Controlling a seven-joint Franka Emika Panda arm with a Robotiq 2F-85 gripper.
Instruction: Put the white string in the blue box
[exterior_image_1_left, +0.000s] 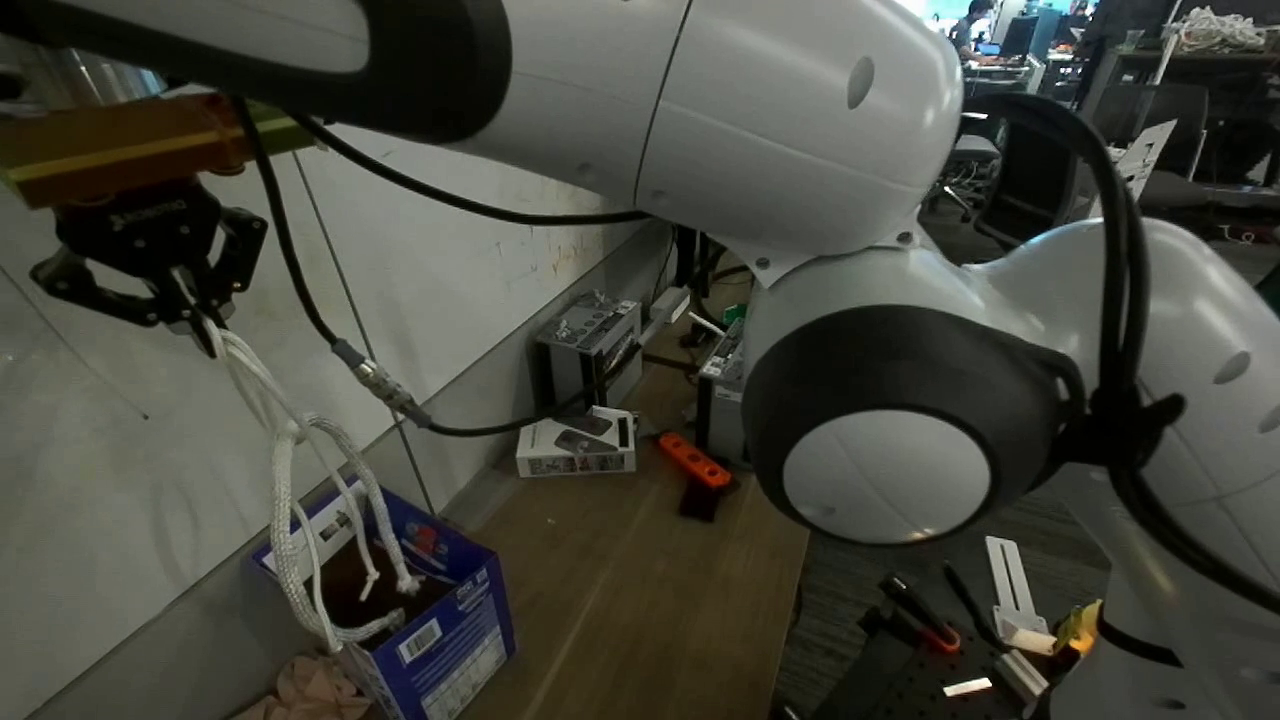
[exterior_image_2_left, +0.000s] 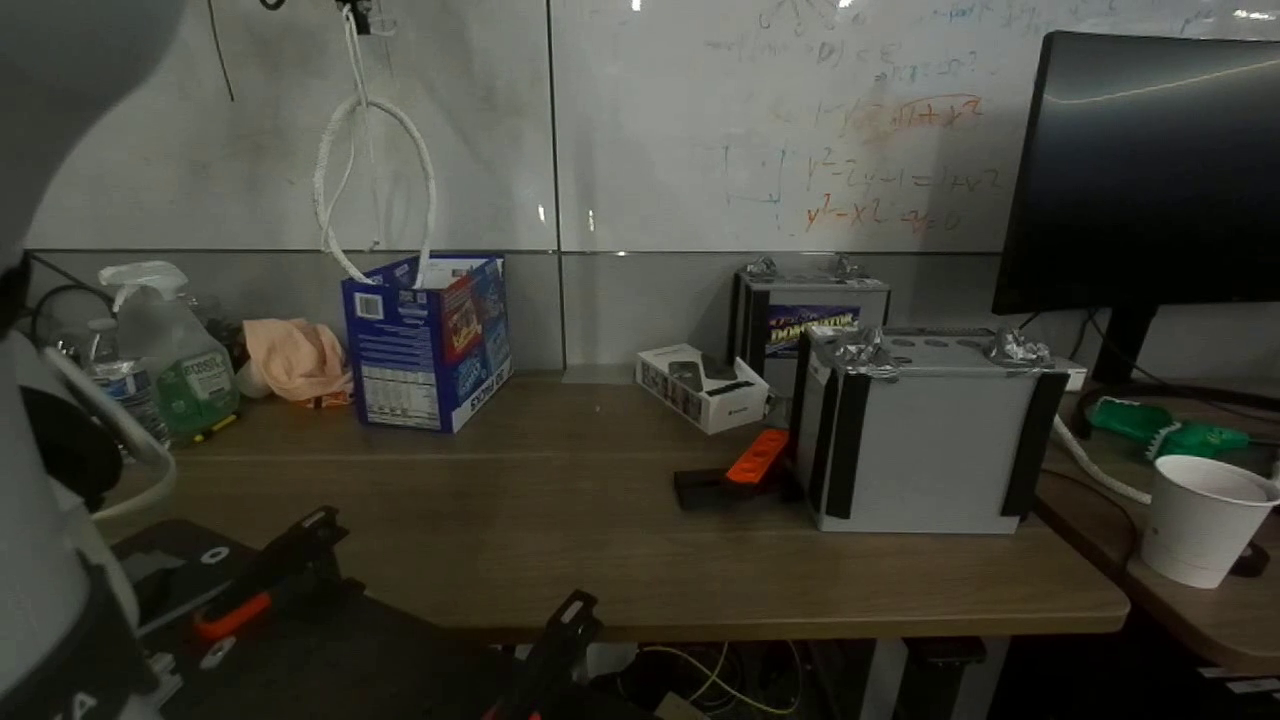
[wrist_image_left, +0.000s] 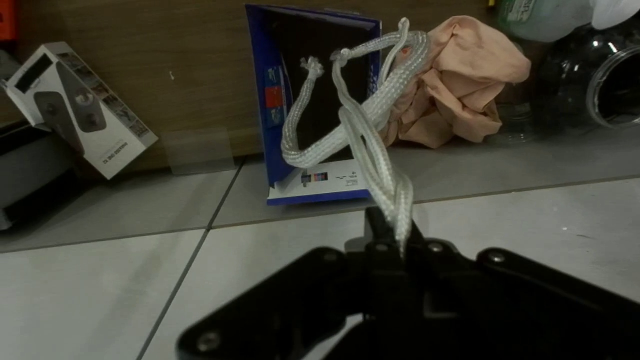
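Observation:
The white string (exterior_image_1_left: 284, 490) hangs in loose loops from my gripper (exterior_image_1_left: 205, 335), which is shut on its upper part. The gripper is high above the table and only its tip (exterior_image_2_left: 356, 18) shows at the top of an exterior view. The blue box (exterior_image_1_left: 445, 645) stands open on the table below, against the wall. In an exterior view, the string's loop (exterior_image_2_left: 427, 180) drops to the top edge of the box (exterior_image_2_left: 400, 345), and its lowest part is hidden there. In the wrist view, the string (wrist_image_left: 320, 150) crosses over the box opening (wrist_image_left: 260, 75), with part over its side edge.
A crumpled peach cloth (exterior_image_2_left: 295, 360) and a spray bottle (exterior_image_2_left: 185, 360) stand beside the box. A grey-white device box (exterior_image_2_left: 700, 388), an orange tool (exterior_image_2_left: 758, 457) and grey cases (exterior_image_2_left: 930, 440) are further along the table. A whiteboard wall (exterior_image_2_left: 650, 130) is behind.

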